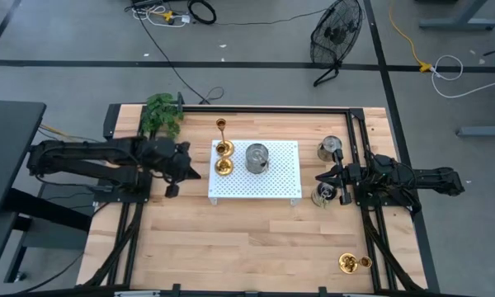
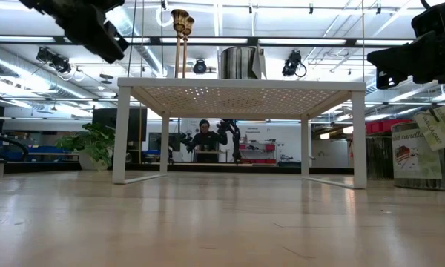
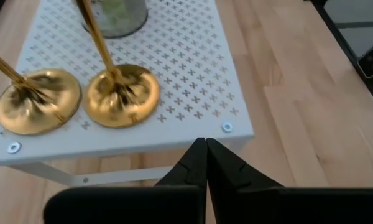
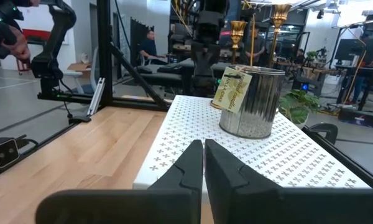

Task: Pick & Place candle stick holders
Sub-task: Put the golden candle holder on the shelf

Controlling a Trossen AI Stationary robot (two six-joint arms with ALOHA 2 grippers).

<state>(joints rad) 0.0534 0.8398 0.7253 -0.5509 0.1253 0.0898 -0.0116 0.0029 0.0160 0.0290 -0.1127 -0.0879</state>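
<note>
Two gold candle stick holders with round dished bases and slim stems stand on the left edge of a white perforated stand [image 1: 280, 186], one farther [image 1: 223, 148] [image 3: 37, 99] and one nearer [image 1: 223, 167] [image 3: 121, 93]. Another gold holder [image 1: 352, 262] lies near the table's near right corner. My left gripper [image 1: 198, 173] [image 3: 205, 142] is shut and holds nothing. It hovers just left of the stand's near left corner, tipped downward. My right gripper [image 1: 320, 176] [image 4: 202, 144] is shut and holds nothing, level at the stand's right side.
A silver tin with a paper label [image 1: 257, 157] [image 4: 252, 102] stands mid-stand. Two more tins [image 1: 330, 148] [image 1: 322, 195] stand on the table by my right gripper. A green plant [image 1: 162, 114] sits at the far left. A person [image 2: 205, 141] sits in the room beyond.
</note>
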